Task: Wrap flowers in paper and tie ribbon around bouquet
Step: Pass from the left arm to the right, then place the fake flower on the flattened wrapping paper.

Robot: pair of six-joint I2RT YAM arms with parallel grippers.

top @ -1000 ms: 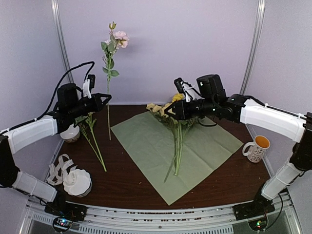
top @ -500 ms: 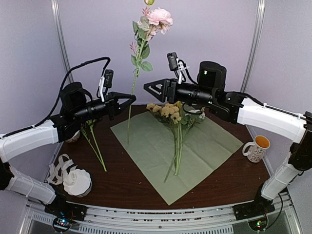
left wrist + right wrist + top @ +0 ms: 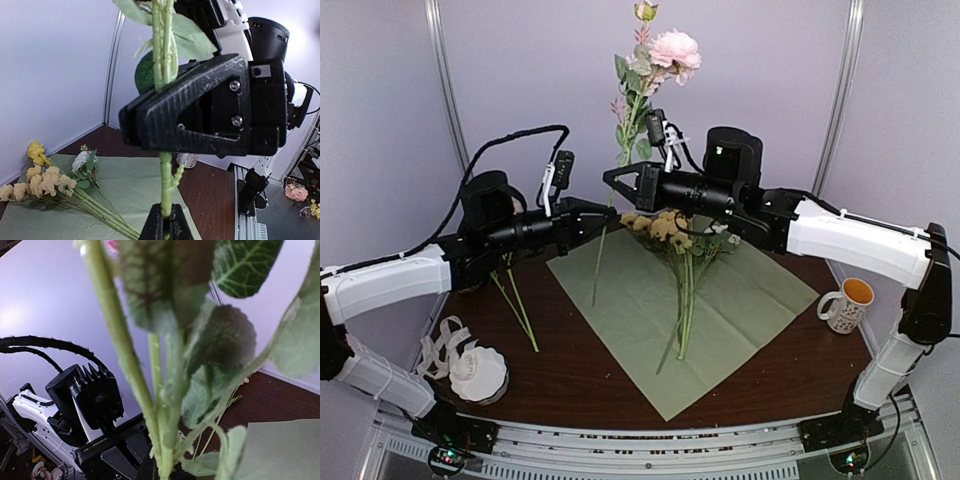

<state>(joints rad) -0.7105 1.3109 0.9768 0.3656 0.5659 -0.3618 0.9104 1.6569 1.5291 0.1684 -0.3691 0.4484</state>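
A long-stemmed pink flower (image 3: 675, 48) stands upright in the air above the table's middle. My left gripper (image 3: 608, 214) is shut on its green stem (image 3: 165, 195) low down, seen between the jaws in the left wrist view (image 3: 165, 227). My right gripper (image 3: 618, 180) is shut on the same stem just above. In the right wrist view the stem and leaves (image 3: 165, 440) fill the frame. The sage green paper (image 3: 720, 310) lies flat with yellow flowers (image 3: 660, 225) on it. More flowers (image 3: 515, 300) lie left of it. The ribbon (image 3: 442, 345) is heaped at the near left. The bouquet is in view.
A white scalloped bowl (image 3: 480, 372) sits beside the ribbon. A white mug (image 3: 848, 303) with orange inside stands at the right edge. Pale walls close the table's back and sides.
My left arm carried the pink flower right and up toward the middle. My right gripper left the yellow flowers, swung left, opened, then shut on the stem above the left gripper.
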